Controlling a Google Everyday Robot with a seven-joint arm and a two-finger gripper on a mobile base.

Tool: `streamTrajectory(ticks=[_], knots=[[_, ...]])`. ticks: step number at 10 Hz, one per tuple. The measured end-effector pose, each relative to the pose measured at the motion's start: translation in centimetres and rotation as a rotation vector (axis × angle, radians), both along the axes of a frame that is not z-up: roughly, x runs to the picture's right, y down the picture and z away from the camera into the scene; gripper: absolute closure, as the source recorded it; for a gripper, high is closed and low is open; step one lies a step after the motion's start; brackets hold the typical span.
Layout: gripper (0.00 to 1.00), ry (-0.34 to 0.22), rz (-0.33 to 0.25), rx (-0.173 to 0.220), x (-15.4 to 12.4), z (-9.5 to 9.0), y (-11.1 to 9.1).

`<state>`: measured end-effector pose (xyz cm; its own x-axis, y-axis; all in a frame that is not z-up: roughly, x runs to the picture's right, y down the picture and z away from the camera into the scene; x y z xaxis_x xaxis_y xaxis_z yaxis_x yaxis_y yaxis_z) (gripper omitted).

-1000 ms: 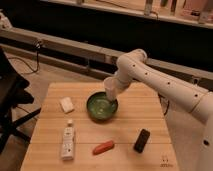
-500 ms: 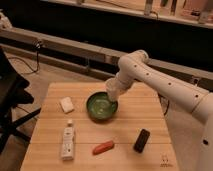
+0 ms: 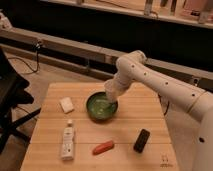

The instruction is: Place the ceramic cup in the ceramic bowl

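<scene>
The dark green ceramic bowl [image 3: 101,107] stands near the middle of the wooden table [image 3: 125,125]. My white arm reaches down from the right, and its gripper [image 3: 110,98] is just over the bowl's right rim, pointing into the bowl. I cannot pick out the small white ceramic cup as separate from the white gripper end. A pale patch shows inside the bowl under the gripper, and I cannot tell what it is.
A white rectangular block [image 3: 66,104] lies left of the bowl. A white bottle [image 3: 67,142] lies at the front left, a red object [image 3: 103,147] at the front middle, and a black object [image 3: 142,140] at the front right. A dark chair [image 3: 10,100] stands left of the table.
The arm has hardly moved and the gripper is still at the bowl's right rim. The things on the table have not moved.
</scene>
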<state>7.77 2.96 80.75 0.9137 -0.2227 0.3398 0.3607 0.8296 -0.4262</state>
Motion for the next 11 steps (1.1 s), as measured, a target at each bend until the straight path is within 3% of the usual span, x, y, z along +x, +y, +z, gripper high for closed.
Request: streamTrajectory(ticks=[11], knots=[[0.98, -0.012, -0.054, -0.037, -1.4, 0.9, 0.7]])
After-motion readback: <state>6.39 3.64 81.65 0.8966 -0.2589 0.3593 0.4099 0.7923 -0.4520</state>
